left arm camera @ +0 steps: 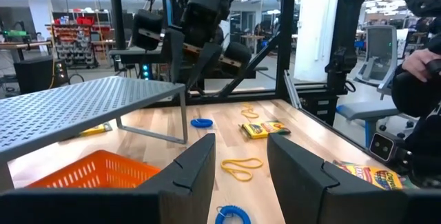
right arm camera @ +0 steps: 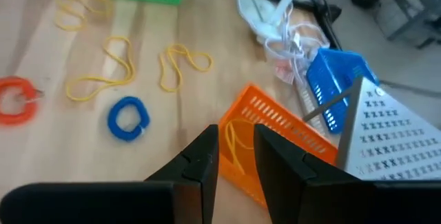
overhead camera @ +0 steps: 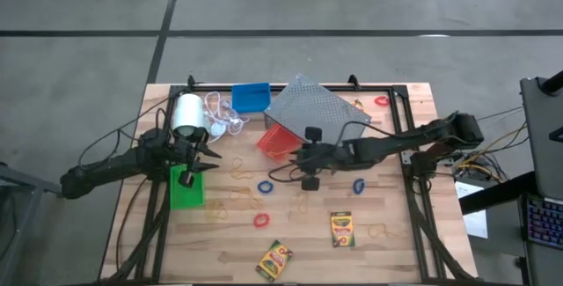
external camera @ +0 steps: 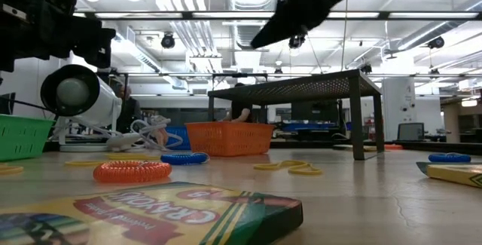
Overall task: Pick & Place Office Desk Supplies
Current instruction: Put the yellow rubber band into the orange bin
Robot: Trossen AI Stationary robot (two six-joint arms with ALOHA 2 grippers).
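My right gripper (right arm camera: 236,156) hovers open above the near edge of the red-orange bin (overhead camera: 276,139); a yellow rubber band (right arm camera: 231,145) lies inside the bin, below the gap between the fingers. My left gripper (left arm camera: 240,176) waits open and level at the table's left, over the green bin (overhead camera: 186,189), with nothing between its fingers. A blue bin (overhead camera: 251,97) stands at the far edge. Blue rings (overhead camera: 265,186) (overhead camera: 359,186) and a red ring (overhead camera: 260,221) lie flat on the wood. Two crayon boxes (overhead camera: 341,230) (overhead camera: 274,260) lie near the front edge.
A grey perforated rack (overhead camera: 317,110) stands on legs just right of the red-orange bin, partly over it. A white desk lamp with a loose cord (overhead camera: 187,114) sits at the far left. Yellow rubber bands (overhead camera: 239,172) are scattered mid-table. Another red ring (overhead camera: 380,101) lies at the far right.
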